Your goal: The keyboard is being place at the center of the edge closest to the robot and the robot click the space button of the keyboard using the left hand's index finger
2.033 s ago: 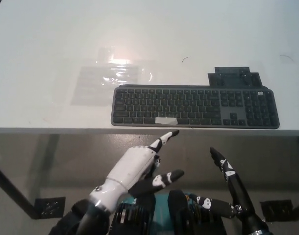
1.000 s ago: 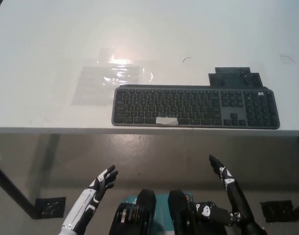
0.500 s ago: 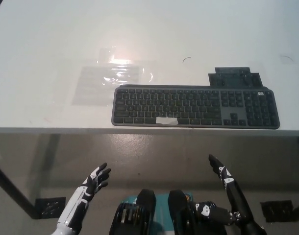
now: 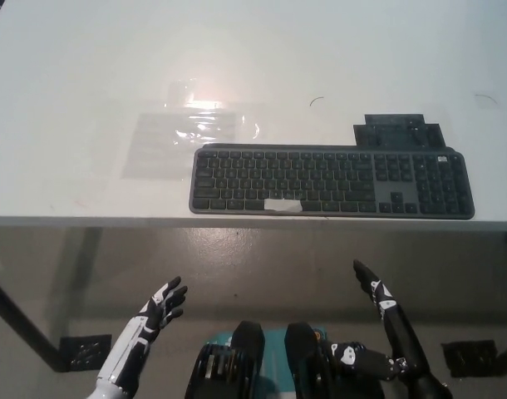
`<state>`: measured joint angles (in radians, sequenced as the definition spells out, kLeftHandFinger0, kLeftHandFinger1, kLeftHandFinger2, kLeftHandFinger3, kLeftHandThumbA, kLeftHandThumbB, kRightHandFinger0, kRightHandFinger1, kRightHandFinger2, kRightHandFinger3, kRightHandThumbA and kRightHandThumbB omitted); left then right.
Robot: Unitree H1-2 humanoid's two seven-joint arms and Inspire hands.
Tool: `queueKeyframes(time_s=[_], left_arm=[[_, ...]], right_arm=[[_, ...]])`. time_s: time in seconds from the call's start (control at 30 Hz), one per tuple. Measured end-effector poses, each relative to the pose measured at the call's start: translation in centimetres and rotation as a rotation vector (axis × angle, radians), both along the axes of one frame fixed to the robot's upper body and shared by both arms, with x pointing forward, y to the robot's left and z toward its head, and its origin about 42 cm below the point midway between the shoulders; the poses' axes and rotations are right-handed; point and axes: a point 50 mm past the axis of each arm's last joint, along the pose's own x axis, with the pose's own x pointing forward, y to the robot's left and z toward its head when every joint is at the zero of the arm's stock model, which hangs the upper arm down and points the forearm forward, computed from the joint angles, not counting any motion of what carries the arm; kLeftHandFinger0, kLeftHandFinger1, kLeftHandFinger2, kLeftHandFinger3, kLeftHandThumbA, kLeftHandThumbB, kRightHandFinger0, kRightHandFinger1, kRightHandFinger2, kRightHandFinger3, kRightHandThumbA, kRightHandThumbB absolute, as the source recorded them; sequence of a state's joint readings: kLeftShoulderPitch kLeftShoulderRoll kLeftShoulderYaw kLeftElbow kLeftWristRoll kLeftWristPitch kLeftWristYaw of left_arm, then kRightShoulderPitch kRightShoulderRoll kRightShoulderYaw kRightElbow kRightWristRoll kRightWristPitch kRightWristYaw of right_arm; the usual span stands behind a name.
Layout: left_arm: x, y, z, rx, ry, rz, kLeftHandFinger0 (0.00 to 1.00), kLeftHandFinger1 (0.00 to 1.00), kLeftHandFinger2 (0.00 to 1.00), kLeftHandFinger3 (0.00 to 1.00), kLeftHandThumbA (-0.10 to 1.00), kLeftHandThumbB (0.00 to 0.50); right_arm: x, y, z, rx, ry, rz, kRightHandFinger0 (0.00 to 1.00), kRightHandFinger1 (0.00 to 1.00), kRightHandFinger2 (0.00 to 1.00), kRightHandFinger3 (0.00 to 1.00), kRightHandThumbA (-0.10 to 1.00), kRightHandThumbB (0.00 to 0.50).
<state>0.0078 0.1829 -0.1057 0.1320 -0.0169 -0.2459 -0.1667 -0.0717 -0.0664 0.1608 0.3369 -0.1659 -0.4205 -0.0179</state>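
Dark keyboard (image 4: 328,181) at table (image 4: 87,125) near edge, centre-right of frame. Left robot hand (image 4: 158,309) well below it, lower left: fingers spread, holding nothing (touching nothing either). Right robot hand (image 4: 385,320) lower right, likewise spread and empty.

Keyboard (image 4: 330,181) on the table (image 4: 87,66), along its near edge.
It lies right of centre; a film sheet (image 4: 183,133) lies behind and left of it, a stand (image 4: 399,131) just behind its right part. Left hand (image 4: 158,309) and right hand (image 4: 378,303) sit below the edge, well apart.
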Motion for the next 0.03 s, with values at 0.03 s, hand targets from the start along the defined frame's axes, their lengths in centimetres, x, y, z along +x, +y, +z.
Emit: queueKeyframes(time_s=[0.03], left_arm=[[0.00,0.00,0.01,0.000,0.000,0.000,1.00,1.00,1.00,1.00,1.00,0.355]], right_arm=[[0.02,0.01,0.02,0.000,-0.001,0.000,1.00,1.00,1.00,1.00,1.00,0.436]])
